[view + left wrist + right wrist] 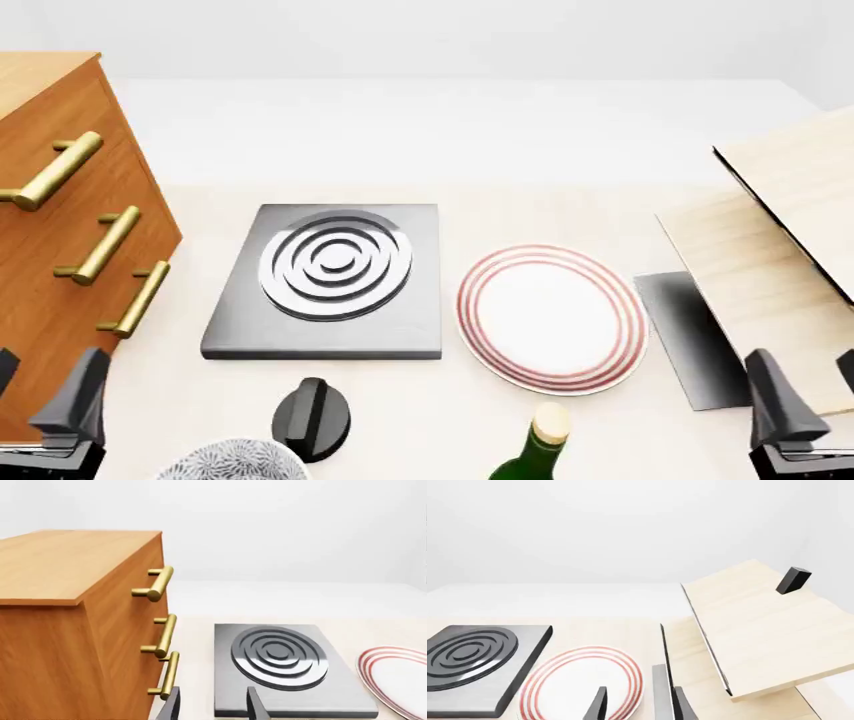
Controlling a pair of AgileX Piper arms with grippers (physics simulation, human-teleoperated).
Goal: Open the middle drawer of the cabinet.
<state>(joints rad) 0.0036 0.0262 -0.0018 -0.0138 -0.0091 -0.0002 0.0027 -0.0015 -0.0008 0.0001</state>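
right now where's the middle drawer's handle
In the front view the middle drawer's handle is at far left on the cabinet, between the top and bottom handles, left of the hob plate.

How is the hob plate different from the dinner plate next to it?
The hob plate is a square, thick grey slab with raised concentric rings; the dinner plate is round, thin and white with red rings at its rim. The hob plate lies nearer the cabinet, the dinner plate nearer the pale boards. Both lie flat and carry nothing.

One cabinet (pixel 54 200), three drawers, one plate (pixel 551 317).
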